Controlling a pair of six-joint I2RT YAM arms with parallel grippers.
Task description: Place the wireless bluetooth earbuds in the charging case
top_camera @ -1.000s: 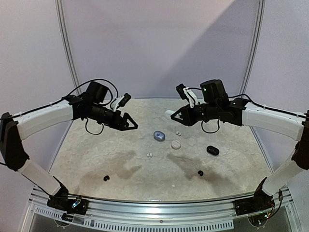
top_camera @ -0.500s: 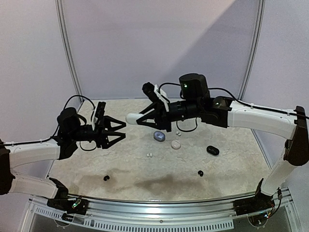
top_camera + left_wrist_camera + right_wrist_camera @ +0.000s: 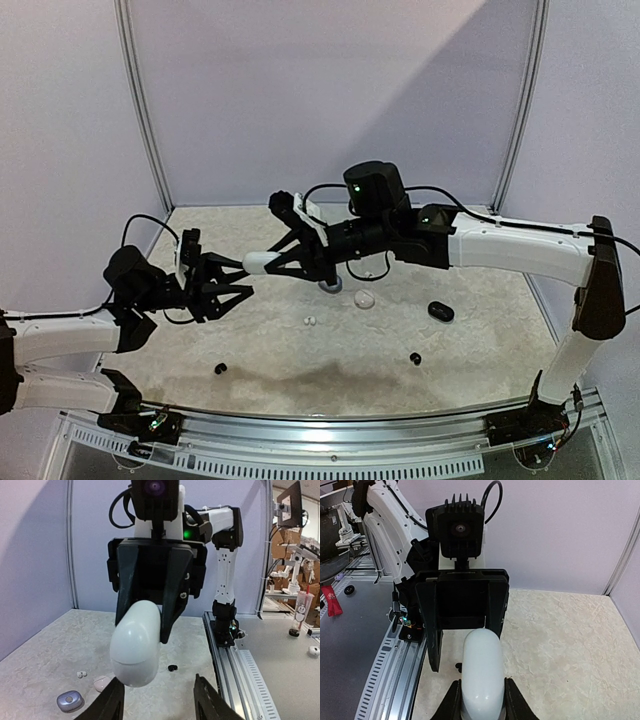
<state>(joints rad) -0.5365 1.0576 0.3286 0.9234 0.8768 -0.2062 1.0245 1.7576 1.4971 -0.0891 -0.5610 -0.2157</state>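
Top external, mid-frame: our right tool [image 3: 284,263] clamps the white charging case [image 3: 256,263] above the table [image 3: 480,335]; our left tool [image 3: 246,280] faces it, spread apart. White earbuds [image 3: 309,321] lie lower centre, black case [image 3: 440,312] right.

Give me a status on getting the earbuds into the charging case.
Done: the white charging case is off the table, clamped in the right gripper. In hand: a mid-air handover, with the case's free end reaching the left gripper, whose jaws are open, not closed on it. Left: the case looks shut, and the white earbuds and two black earbuds lie loose on the table; none is inserted.
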